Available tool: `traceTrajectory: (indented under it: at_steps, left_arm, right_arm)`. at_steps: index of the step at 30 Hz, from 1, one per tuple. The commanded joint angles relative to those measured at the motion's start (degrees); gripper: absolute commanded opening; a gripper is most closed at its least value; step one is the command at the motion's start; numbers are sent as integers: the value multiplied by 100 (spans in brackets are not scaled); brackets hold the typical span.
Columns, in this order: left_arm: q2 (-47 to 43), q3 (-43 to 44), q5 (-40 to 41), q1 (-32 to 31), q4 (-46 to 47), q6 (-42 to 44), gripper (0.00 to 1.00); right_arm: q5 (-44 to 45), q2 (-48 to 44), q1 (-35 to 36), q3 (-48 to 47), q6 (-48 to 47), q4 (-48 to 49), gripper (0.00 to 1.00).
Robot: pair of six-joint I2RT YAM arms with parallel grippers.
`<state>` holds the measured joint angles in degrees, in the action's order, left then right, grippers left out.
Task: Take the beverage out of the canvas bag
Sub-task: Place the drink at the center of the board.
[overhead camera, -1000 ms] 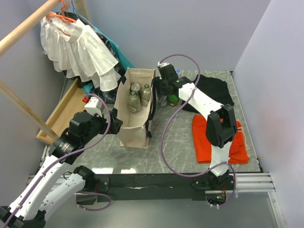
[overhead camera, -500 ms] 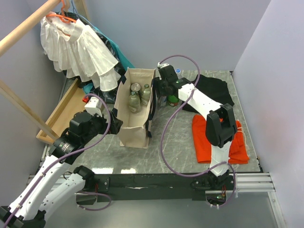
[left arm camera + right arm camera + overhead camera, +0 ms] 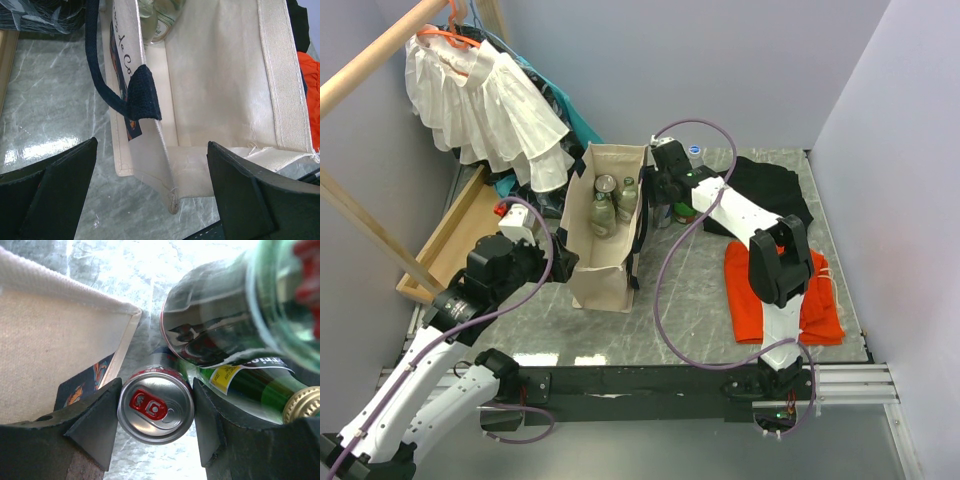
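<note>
The cream canvas bag (image 3: 603, 262) stands open left of centre, with two bottles (image 3: 605, 208) upright inside at its far end. My right gripper (image 3: 156, 412) is shut on a silver can (image 3: 156, 406) with a red tab, held upright just outside the bag's right wall (image 3: 55, 365). Beside the can stand a clear glass bottle (image 3: 220, 325) and a green bottle (image 3: 257, 390). From above, the right gripper (image 3: 666, 193) hides the can. My left gripper (image 3: 150, 195) is open, its fingers (image 3: 50, 192) straddling the bag's near corner by the navy handle (image 3: 105, 92).
A white ruffled garment (image 3: 485, 100) hangs from a wooden rail at back left, above a wooden frame (image 3: 450, 240). A black cloth (image 3: 770, 190) lies behind the right arm and an orange cloth (image 3: 775, 300) beneath it. Walls close in the back and right.
My right arm has barely moved with the can still in its grip. The left arm and the bag have not moved.
</note>
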<state>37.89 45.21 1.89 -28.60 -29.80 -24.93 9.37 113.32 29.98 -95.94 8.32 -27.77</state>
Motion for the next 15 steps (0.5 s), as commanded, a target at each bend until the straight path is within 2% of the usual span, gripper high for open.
traceTrajectory:
  at_steps: [1,7,8,11,15]
  left_arm:
    - [17,-21,101,-23,115,-38,96]
    - [26,-21,92,-23,106,-30,96]
    - [34,-21,92,-23,106,-30,96]
    - [52,-21,83,-23,106,-30,96]
    - [43,-21,83,-23,106,-30,96]
  right_arm:
    - [162,-73,-27,-100,38,316,0]
    - [206,-108,-27,-74,21,263,2]
    - [206,-117,-27,-65,21,255,10]
    - [215,-143,-44,-48,30,246,27]
    - [215,-170,-27,-21,56,237,34]
